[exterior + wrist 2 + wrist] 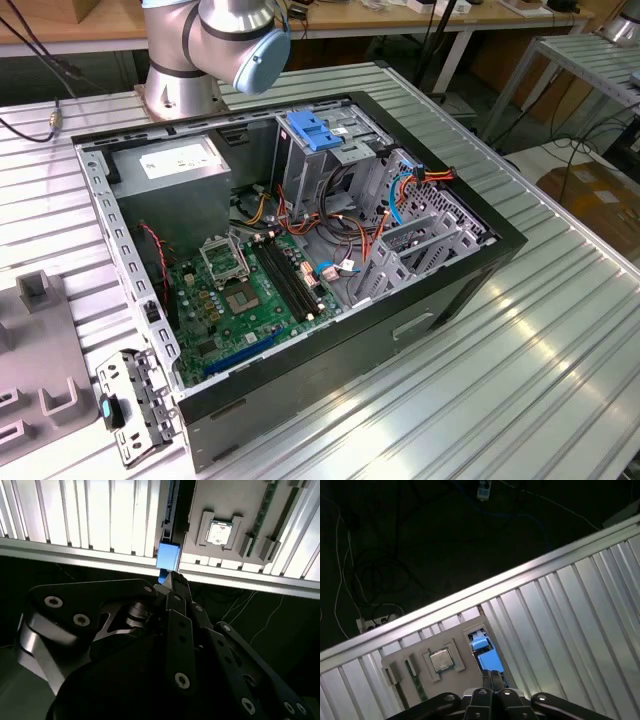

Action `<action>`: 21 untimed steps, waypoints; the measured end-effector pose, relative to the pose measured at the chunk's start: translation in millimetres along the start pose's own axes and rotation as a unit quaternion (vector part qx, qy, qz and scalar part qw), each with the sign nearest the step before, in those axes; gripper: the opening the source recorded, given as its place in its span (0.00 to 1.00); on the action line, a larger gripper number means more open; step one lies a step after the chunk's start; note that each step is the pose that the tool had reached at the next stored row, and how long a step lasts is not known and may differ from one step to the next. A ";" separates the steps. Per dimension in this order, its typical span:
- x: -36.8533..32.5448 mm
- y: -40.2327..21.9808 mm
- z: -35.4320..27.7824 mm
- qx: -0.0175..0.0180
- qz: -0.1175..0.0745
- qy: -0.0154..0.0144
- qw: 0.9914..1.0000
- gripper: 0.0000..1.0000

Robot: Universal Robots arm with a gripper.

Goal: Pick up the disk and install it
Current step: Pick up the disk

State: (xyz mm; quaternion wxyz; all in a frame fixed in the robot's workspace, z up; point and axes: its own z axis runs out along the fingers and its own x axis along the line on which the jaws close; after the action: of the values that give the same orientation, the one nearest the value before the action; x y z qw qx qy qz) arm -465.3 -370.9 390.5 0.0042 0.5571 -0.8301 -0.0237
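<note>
As seen in the exterior view: open computer case (400, 330) lying on its side on the ribbed bench (520, 380), circuit board and cables exposed, light-blue latch (312, 130) atop the drive cage, base of the arm (215, 40) beside the case. Install judged not yet done, given where the wrist views place the disk.

In the second wrist view: claw (170, 577) pointing down toward the bench edge, fingers drawn together, nothing between them as far as can be told. Just past the fingertips, disk (167, 557) standing on edge in a slot at the side of a grey holder tray (225, 500), blue end facing the camera, dark body running away along the slot. Processor chip (219, 532) seated in the tray nearby.

In the first wrist view: disk (487, 657) edge-up against the tray (402, 662), claw (492, 675) directly over it and closed; contact with the blue end impossible to tell. Pick-up judged not yet made; both lifting and fitting left to do.
</note>
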 end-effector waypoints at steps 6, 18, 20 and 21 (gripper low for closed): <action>0.0 0.0 0.1 -0.001 -0.062 0.003 0.998 0.11; 0.0 0.0 0.2 -0.005 -0.240 0.011 0.971 0.11; 0.0 0.0 0.3 -0.005 -0.258 0.011 0.966 0.11; 0.0 0.0 0.3 -0.005 -0.269 0.012 0.963 0.11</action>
State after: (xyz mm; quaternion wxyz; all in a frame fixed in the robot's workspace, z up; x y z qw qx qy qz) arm -465.3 -370.9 390.2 0.0104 0.7599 -0.6497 -0.0216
